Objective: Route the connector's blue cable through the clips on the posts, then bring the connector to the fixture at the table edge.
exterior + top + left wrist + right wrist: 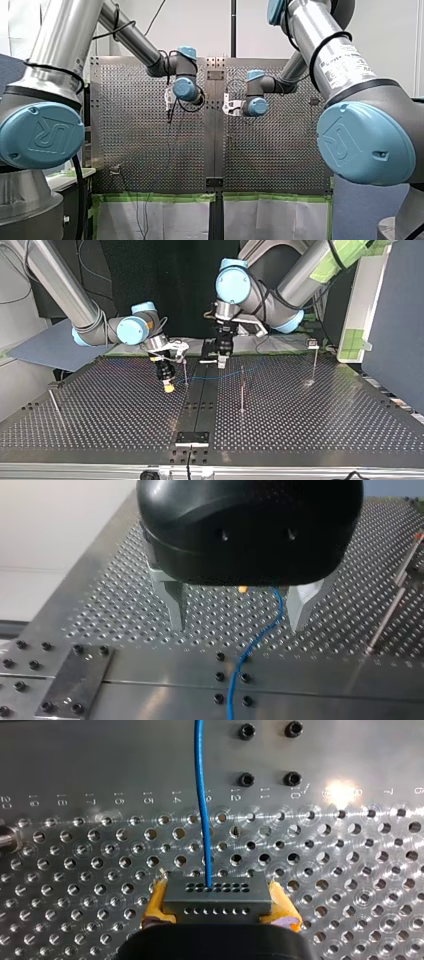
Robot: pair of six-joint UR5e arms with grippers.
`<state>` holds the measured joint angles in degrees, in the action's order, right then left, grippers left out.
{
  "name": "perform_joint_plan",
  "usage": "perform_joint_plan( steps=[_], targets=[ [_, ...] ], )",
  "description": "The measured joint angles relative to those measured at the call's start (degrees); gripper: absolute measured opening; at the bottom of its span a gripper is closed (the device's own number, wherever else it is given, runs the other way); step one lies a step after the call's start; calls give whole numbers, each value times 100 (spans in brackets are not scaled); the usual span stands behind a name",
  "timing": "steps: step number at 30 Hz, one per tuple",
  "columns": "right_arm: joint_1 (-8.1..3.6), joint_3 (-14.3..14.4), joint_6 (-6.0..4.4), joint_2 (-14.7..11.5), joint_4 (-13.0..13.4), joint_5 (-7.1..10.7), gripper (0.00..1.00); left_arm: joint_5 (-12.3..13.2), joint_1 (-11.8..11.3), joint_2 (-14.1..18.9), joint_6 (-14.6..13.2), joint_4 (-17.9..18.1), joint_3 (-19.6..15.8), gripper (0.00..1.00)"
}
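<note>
Downstream of the connector [215,892], left gripper [237,622] sits open astride blue cable [245,655]; right gripper [218,904] clamps connector. Pinch lightly, let cable slide.

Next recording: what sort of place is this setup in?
Most likely a robotics lab or test cell: my left arm and my right arm, both industrial, reach over a perforated metal table with thin upright posts, and a blue cable runs above its surface.

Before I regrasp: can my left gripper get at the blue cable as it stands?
Probably yes: the left gripper is open, the cable runs below between its fingers, and nothing covers it. The right gripper holds the connector, apart.
</note>
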<state>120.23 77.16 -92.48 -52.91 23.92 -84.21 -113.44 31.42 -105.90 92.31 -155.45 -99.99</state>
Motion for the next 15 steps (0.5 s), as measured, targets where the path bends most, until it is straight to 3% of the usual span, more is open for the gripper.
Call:
perform_joint_plan(
  steps=[6,15],
  targets=[
    [-2,1,0,2,-10,5,0,-296,-4,-240,-89,19,197,100],
    [-3,-2,1,2,1,1,0,-726,-39,-291,-217,3,330,100]
  ],
)
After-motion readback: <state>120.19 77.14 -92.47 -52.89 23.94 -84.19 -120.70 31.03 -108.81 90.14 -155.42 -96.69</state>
